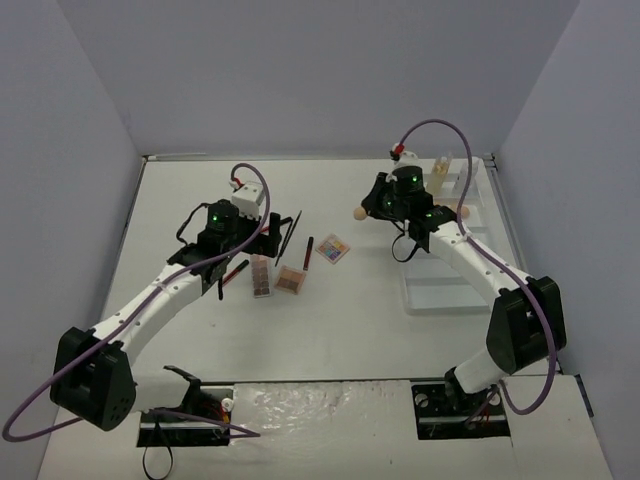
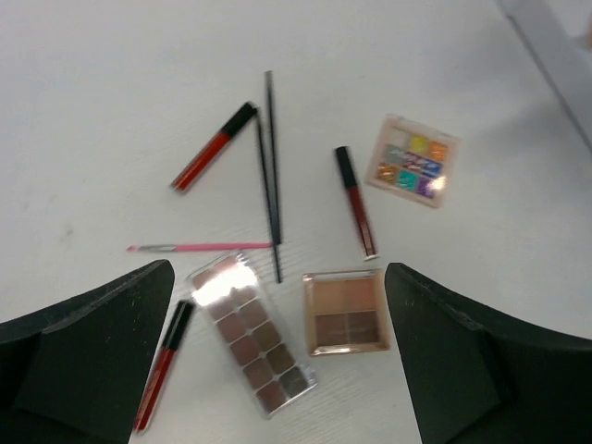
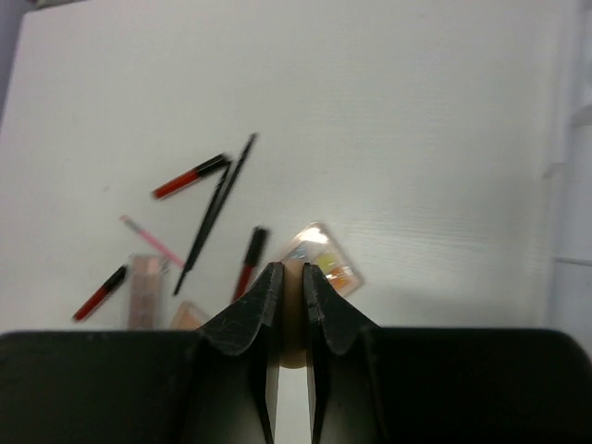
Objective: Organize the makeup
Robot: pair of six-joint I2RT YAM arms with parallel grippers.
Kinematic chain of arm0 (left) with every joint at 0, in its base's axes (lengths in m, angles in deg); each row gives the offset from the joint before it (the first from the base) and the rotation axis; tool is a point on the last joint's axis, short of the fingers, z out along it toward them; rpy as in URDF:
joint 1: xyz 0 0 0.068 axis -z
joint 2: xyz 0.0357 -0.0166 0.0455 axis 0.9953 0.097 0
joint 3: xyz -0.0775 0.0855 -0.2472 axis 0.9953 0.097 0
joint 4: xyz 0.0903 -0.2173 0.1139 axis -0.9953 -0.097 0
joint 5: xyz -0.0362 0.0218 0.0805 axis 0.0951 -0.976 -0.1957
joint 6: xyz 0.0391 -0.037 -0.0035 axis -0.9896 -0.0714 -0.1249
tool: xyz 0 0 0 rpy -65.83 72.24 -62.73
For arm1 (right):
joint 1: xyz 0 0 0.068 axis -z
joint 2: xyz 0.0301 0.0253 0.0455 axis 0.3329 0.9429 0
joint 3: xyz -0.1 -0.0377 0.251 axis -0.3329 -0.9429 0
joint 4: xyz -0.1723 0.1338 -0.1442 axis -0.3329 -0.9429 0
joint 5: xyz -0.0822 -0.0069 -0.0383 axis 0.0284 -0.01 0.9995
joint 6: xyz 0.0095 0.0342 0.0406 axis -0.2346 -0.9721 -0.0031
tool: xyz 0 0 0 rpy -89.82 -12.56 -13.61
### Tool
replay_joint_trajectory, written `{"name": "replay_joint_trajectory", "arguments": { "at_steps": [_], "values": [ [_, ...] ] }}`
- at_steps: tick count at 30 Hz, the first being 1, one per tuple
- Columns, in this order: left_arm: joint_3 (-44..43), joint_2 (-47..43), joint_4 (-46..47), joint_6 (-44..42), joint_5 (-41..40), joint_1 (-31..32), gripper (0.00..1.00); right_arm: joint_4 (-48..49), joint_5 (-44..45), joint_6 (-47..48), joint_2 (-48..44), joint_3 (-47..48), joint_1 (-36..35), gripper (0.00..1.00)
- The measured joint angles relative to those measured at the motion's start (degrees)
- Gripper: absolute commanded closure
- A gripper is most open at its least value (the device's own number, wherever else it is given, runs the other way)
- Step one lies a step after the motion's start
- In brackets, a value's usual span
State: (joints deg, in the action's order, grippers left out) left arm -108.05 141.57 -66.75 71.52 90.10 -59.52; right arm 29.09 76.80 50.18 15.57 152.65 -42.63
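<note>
Across the white table, eyeshadow palettes, lip tubes and brushes lay unsorted beneath my wide-open, empty left gripper, while my right gripper clenched a beige sponge near the tray, so I judged most sorting remained.

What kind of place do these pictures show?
Probably a robot test cell in a lab: plain wall panels box in a white table, a left arm and a right arm are bolted at its near edge, and makeup lies loose like practice props.
</note>
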Motion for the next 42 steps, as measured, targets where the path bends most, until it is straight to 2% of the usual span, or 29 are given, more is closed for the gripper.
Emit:
{"name": "replay_joint_trajectory", "arguments": {
  "at_steps": [8, 16, 18, 20, 25, 30, 35, 40, 42],
  "values": [
    [0.0, -6.9, -12.8, 4.3, -14.9, -11.5, 0.03, -1.0, 16.2, -0.6, 3.9, 0.2, 9.6, 1.0],
    [3.1, -13.2, -15.5, 3.2, -21.4, -12.2, 0.03, 1.2, 17.0, -2.0, 18.0, 3.3, 15.6, 0.99],
    [4.1, -13.2, -15.7, 3.2, -21.6, -12.2, 0.03, 2.7, 15.2, -2.7, 20.9, 3.4, 17.1, 0.93],
    [4.5, -13.0, -15.7, 3.1, -21.8, -12.2, 0.03, 4.1, 13.3, -3.3, 23.1, 3.4, 18.3, 0.68],
    [4.6, -13.0, -15.4, 3.0, -21.9, -12.2, 0.03, 6.9, 11.3, -3.8, 24.2, 3.4, 20.1, 0.38],
    [4.6, -13.0, -15.2, 3.0, -21.7, -12.2, 0.03, 5.1, 11.4, -1.3, 23.0, 3.4, 20.1, 0.3],
    [4.6, -12.9, -14.7, 3.0, -20.8, -12.2, 0.03, 1.7, 11.7, 3.0, 16.0, 3.4, 18.4, 0.19],
    [4.6, -11.8, -14.1, 3.0, -20.1, -12.2, 0.03, 0.7, 11.9, 10.2, 7.4, 3.3, 9.0, 0.01],
    [4.6, -11.6, -14.0, 3.0, -19.8, -12.2, 0.03, 0.8, 10.2, 13.4, 5.6, 3.3, 4.4, 0.0]
  ]
}}
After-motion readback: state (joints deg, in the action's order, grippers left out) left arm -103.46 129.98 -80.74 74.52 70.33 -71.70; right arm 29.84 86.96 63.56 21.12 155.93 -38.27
